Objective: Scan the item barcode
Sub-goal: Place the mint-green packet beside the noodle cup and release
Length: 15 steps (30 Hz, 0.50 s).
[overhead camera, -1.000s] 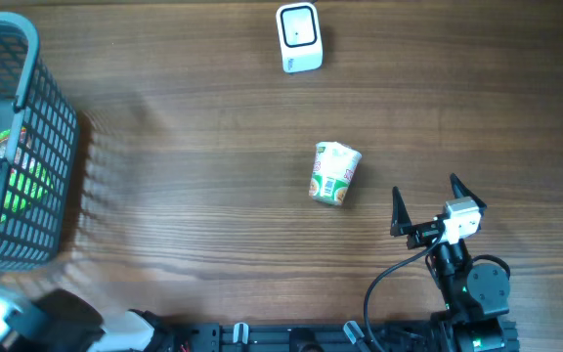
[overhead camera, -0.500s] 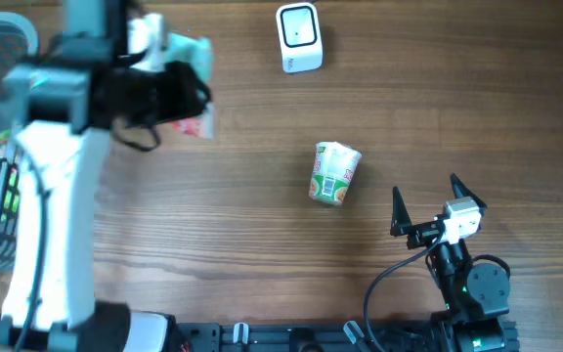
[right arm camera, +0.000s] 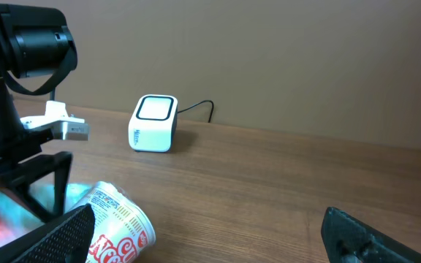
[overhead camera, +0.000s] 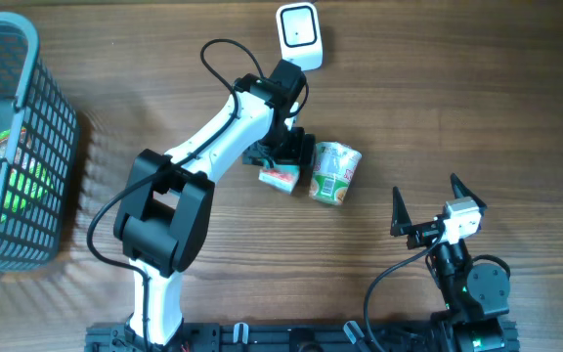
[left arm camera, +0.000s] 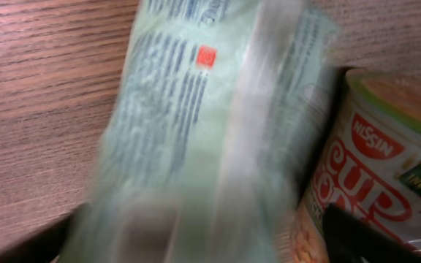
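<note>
Item: pale-green snack packet, on the wooden table, just beside Nissin cup noodles, near the white barcode scanner. Left gripper stood over the packet, fingers spread, released. Right gripper was spread wide, holding nothing.

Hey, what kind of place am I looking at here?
Likely a mock shop checkout set up on a wooden table: a white barcode scanner, a mesh shopping basket holding packaged goods, and a cup of noodles beside a snack packet.
</note>
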Each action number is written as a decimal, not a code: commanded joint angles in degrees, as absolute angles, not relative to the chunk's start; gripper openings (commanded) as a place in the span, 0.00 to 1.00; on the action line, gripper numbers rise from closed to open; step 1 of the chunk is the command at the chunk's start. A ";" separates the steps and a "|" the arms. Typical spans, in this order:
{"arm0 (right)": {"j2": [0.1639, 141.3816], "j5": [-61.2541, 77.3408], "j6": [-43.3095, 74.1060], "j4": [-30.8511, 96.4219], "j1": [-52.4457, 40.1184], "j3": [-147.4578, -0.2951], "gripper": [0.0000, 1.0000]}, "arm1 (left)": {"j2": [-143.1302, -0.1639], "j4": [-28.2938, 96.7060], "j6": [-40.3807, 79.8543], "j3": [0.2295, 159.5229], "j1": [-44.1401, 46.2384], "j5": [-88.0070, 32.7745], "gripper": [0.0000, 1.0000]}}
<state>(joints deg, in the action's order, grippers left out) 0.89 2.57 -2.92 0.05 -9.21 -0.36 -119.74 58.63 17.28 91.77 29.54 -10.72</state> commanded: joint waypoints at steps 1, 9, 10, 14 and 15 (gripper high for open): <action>0.58 2.90 -3.01 -0.10 -8.97 -0.30 0.99 | -118.78 58.92 17.85 91.94 28.84 -10.63 1.00; 0.58 2.90 -3.03 -0.10 -8.97 -0.30 1.00 | -102.89 61.73 15.64 103.44 17.93 -4.91 1.00; 0.58 2.90 -2.98 -0.10 -8.97 -0.30 1.00 | -100.36 61.23 15.22 104.81 14.81 -1.32 1.00; 0.58 2.90 -3.01 -0.10 -8.97 -0.30 1.00 | -89.38 58.67 15.22 106.15 -7.18 4.86 1.00; 0.58 2.90 -3.01 -0.10 -8.97 -0.30 1.00 | -88.53 58.54 15.22 106.15 -12.32 4.84 1.00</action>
<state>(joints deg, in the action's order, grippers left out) 0.89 2.57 -2.92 0.05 -9.21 -0.36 -91.44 58.63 16.16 105.84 -0.86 0.91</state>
